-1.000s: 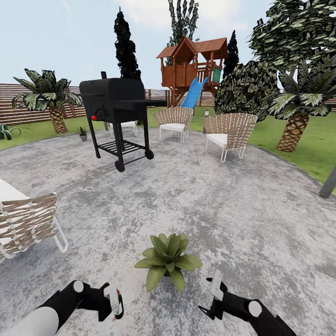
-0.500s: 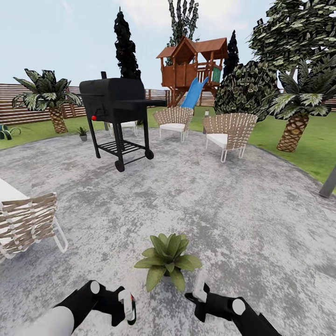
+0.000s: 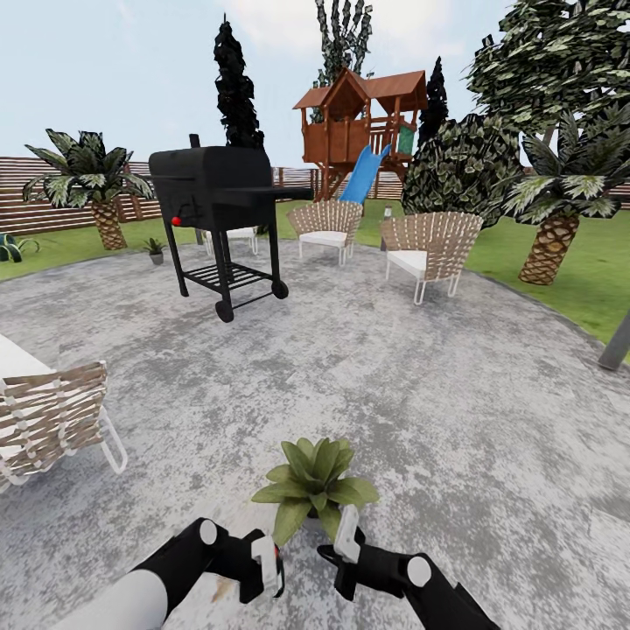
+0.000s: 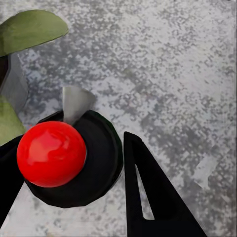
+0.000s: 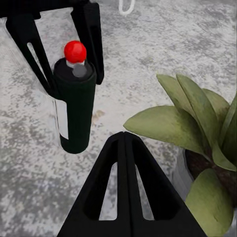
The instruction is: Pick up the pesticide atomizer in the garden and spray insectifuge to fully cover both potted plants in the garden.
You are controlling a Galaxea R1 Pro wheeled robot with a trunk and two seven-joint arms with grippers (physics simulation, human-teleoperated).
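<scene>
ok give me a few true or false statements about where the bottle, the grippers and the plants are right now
1. The left gripper holds the pesticide atomizer. True.
2. The right gripper is shut on a leaf of the near potted plant. False: its fingers are together, but they grip nothing and sit beside the plant.
3. The near potted plant stands on the stone patio, just ahead of both grippers. True.
4. The atomizer has a blue cap. False: its top is a red ball.
5. A second small potted plant sits far off, left of the black grill. True.
6. The grill lies on its side. False: it stands upright.
</scene>
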